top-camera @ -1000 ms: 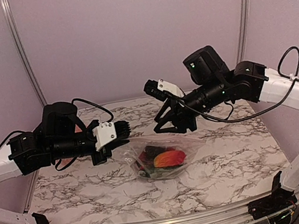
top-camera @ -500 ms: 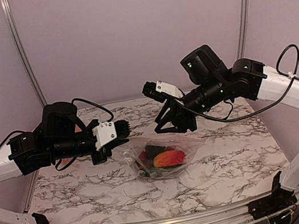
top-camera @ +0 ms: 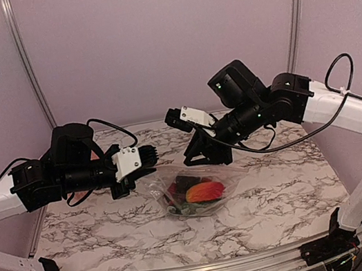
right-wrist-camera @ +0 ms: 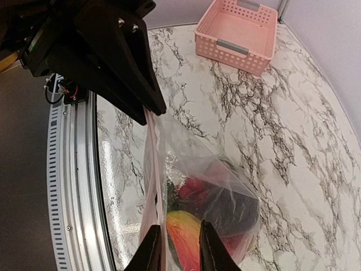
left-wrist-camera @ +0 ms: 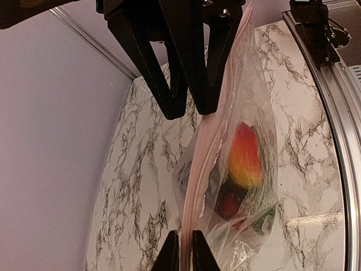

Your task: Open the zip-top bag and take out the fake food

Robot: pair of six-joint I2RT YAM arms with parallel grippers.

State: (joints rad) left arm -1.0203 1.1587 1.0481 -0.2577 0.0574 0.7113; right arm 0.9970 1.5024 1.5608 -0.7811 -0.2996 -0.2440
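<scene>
The clear zip-top bag (top-camera: 194,188) hangs just above the marble table, its pinkish zip strip (left-wrist-camera: 198,169) stretched along the top. My left gripper (left-wrist-camera: 185,253) is shut on one end of that strip. My right gripper (right-wrist-camera: 179,248) is at the strip's other end. Its jaws stand apart, the strip lies against the inner face of one finger (right-wrist-camera: 151,251), and the bag wall sits in the gap. The fake food (top-camera: 203,191) is inside the bag: an orange-red piece (right-wrist-camera: 183,234), red pieces and dark green ones (left-wrist-camera: 262,197).
A pink slatted basket (right-wrist-camera: 237,34) stands at a far part of the table in the right wrist view. The metal rail (left-wrist-camera: 338,113) runs along the table's near edge. Purple walls close in the back and sides.
My right arm has moved left, bringing its gripper over the bag's top edge, and its jaws have narrowed. The left arm and the bag have stayed put.
</scene>
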